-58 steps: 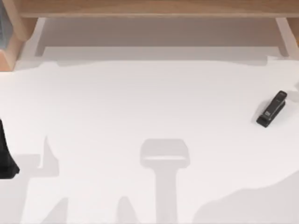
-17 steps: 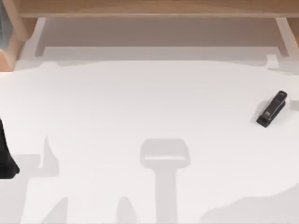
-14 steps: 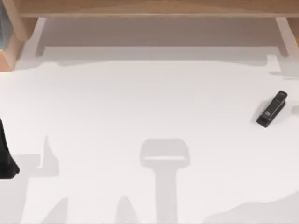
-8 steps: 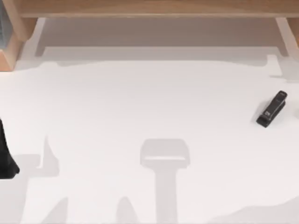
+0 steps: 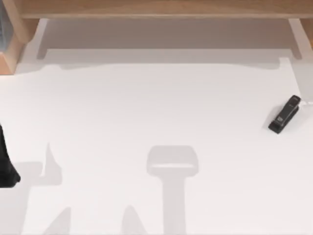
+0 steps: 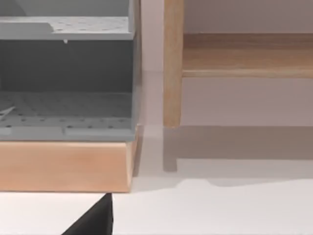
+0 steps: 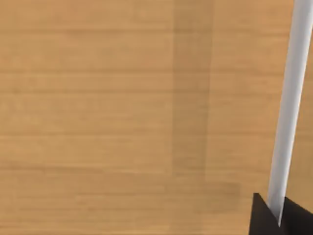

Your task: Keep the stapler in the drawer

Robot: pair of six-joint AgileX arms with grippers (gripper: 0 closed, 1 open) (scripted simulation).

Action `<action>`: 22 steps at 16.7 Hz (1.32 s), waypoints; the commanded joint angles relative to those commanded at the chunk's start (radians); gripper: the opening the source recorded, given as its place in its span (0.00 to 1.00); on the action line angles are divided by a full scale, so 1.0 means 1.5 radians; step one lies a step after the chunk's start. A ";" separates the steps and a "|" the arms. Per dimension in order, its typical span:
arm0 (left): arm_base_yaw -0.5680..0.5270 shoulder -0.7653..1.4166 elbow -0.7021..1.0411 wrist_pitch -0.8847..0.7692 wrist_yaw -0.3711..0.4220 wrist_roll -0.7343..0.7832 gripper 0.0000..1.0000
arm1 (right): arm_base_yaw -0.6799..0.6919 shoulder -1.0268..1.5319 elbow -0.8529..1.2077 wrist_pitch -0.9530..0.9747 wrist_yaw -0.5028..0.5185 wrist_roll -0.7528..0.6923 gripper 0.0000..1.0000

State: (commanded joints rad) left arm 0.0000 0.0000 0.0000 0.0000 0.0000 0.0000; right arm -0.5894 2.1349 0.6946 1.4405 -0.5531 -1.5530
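Well, nothing is done yet: the stapler point(image 5: 284, 114) lies untouched near the right side of the white bench point(image 5: 146, 107), well short of the wooden unit point(image 5: 161, 7) behind. Whether either arm's jaws are open, I cannot tell.

Left arm point(image 5: 6, 164) parked at the table's left edge — dark, low, right hand point(image 7: 279, 215) facing wood.

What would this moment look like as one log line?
stapler: flat on table's right side, untouched | left arm: parked at left edge | right end effector: facing wood panel | stapler not yet in drawer
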 joint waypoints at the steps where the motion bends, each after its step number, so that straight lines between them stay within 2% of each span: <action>1: 0.000 0.000 0.000 0.000 0.000 0.000 1.00 | 0.000 0.000 0.000 0.000 0.000 0.000 0.00; 5: 0.000 0.000 0.000 0.000 0.000 0.000 1.00 | -0.006 -0.003 -0.005 0.009 -0.006 0.000 0.00; 13: 0.000 0.000 0.000 0.000 0.000 0.000 1.00 | -0.079 -0.048 -0.139 0.092 -0.080 0.001 0.00; 17: 0.000 0.000 0.000 0.000 0.000 0.000 1.00 | -0.080 -0.049 -0.140 0.093 -0.081 0.001 0.00; 22: 0.000 0.000 0.000 0.000 0.000 0.000 1.00 | -0.080 -0.049 -0.140 0.093 -0.081 0.001 0.38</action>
State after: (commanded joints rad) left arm 0.0000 0.0000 0.0000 0.0000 0.0000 0.0000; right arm -0.7097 2.0617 0.4842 1.5804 -0.6743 -1.5517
